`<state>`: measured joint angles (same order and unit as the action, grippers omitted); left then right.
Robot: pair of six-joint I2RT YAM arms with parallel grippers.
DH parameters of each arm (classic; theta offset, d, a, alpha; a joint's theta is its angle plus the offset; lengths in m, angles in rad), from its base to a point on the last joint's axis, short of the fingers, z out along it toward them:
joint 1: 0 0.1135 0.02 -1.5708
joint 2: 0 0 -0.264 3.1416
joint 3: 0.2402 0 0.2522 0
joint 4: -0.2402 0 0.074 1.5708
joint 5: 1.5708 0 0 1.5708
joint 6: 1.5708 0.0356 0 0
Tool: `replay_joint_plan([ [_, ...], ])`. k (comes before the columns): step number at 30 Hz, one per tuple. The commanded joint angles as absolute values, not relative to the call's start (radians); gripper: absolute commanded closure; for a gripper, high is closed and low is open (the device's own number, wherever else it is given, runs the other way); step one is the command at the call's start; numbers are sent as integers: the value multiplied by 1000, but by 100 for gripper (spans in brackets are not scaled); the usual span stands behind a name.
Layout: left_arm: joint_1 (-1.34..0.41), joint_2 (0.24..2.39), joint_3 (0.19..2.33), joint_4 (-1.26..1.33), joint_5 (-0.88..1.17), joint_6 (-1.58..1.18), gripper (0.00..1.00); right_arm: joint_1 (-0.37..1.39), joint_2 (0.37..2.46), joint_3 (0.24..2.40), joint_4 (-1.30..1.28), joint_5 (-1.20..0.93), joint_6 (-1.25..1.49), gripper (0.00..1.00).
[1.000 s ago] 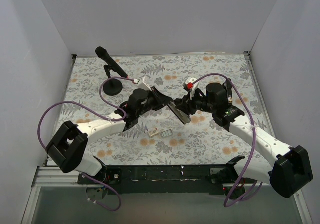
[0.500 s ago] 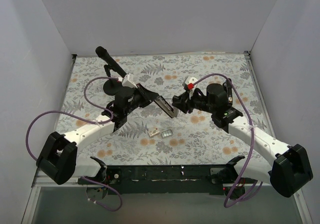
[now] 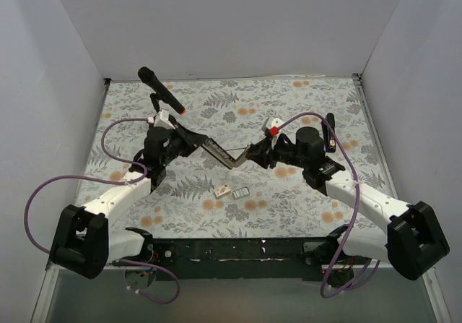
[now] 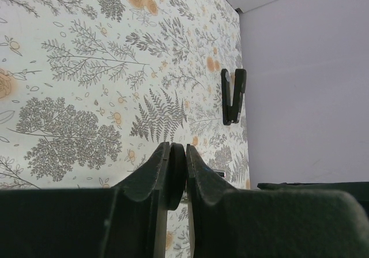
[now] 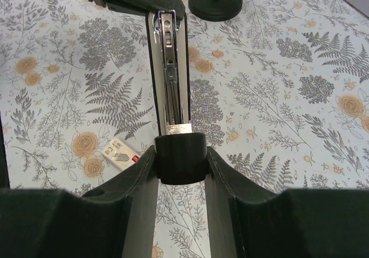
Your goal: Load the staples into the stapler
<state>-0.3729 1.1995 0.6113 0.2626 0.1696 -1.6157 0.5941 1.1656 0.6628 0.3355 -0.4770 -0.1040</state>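
Gripping the stapler (image 3: pixel 216 149) by opposite ends, left gripper (image 3: pixel 189 136) pinched nearly shut, right gripper (image 3: pixel 253 153) partly open around it, leaves its rail (image 5: pixel 169 67) exposed for the staples (image 3: pixel 240 191) lying near it.

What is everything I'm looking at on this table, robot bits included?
stapler: one, silver rail and black arm, swung open, held over the mat's middle
staple box: one, whitish-tan, on the mat nearer the front than the stapler
staple block: one, silvery-grey, just right of the box
microphone: one, black, far left
mat: one, floral grey and orange, covering the table
cables: two, purple, one per arm
left pincer: black, shut on the stapler's left end
right pincer: black, shut on its right end
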Motion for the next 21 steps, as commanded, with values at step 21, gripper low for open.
replay_joint_plan([
  [21, -31, 1146, 528, 322, 340, -1727, 100, 583, 1241, 565, 555, -448, -153, 99],
])
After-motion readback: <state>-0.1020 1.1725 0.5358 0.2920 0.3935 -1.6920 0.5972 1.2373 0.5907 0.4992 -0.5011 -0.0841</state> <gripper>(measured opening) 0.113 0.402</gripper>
